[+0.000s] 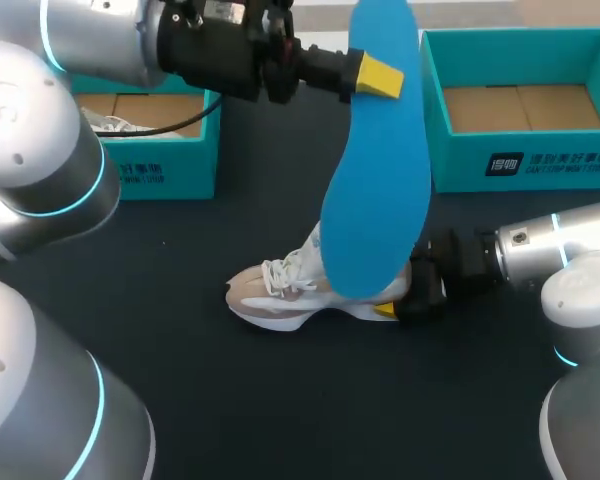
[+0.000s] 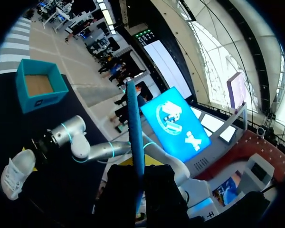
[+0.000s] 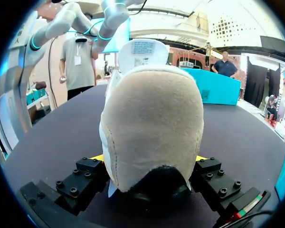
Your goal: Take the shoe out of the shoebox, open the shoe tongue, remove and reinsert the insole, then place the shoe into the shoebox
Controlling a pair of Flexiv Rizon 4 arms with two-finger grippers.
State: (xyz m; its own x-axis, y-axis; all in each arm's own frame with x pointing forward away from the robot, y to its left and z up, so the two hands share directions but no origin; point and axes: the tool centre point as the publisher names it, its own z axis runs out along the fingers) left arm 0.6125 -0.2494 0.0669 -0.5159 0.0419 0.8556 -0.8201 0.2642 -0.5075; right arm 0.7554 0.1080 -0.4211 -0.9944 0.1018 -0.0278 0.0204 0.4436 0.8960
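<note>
The left gripper (image 1: 385, 76) clamps the insole (image 1: 375, 170), holding it out roughly flat. The right gripper (image 1: 408, 302) pinches the heel of the shoe (image 1: 280, 295) ahead of it on the desk (image 1: 230, 400). The insole may pivot in that grip, catch the shoe's rim and buckle.

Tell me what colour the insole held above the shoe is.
Plain bright blue, with no pattern visible. The head view shows the insole best.

Your white-and-beige sneaker (image 1: 280, 295) sits upright mid-surface. The blue insole (image 1: 375, 150) is held roughly flat in the air, well above it. The open teal left shoebox (image 1: 165, 175) and right shoebox (image 1: 525, 165) sit behind.
</note>
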